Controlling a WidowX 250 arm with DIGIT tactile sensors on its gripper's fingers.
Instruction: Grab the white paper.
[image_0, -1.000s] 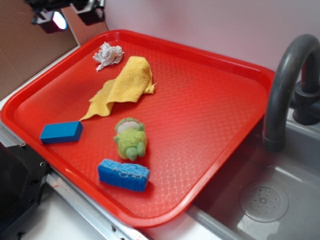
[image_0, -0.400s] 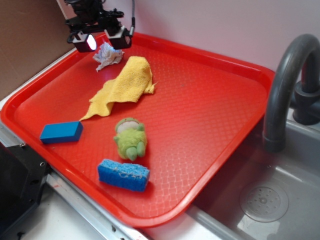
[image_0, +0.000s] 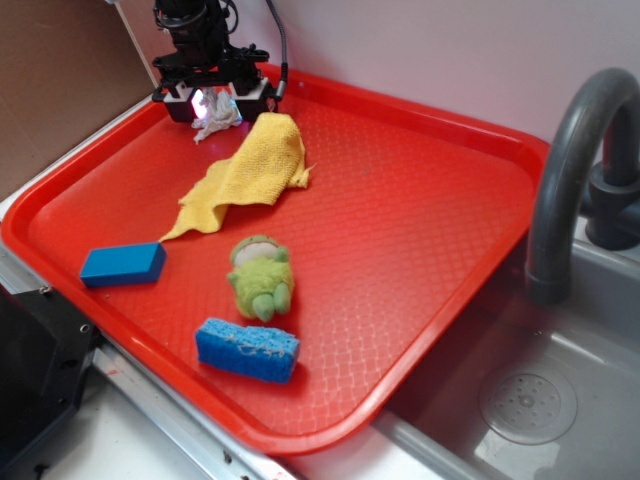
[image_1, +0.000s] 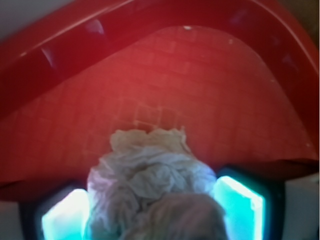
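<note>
The white paper (image_0: 216, 117), a small crumpled wad, lies in the far left corner of the red tray (image_0: 420, 200). My gripper (image_0: 215, 100) has come down over it and stands open, one finger on each side of the wad. In the wrist view the paper (image_1: 150, 172) fills the gap between the two glowing pads (image_1: 239, 202). I cannot tell whether the pads touch it. Behind the wad the tray's curved rim (image_1: 125, 45) rises close by.
A yellow cloth (image_0: 250, 165) lies right beside the paper. Nearer the front are a pale green fuzzy toy (image_0: 262, 278), a blue sponge (image_0: 247, 348) and a blue block (image_0: 122, 264). A grey faucet (image_0: 570, 170) and sink (image_0: 540, 400) stand at the right.
The gripper has moved right and down from the tray's far left corner onto the white paper, which it now straddles. Nothing else on the tray has moved.
</note>
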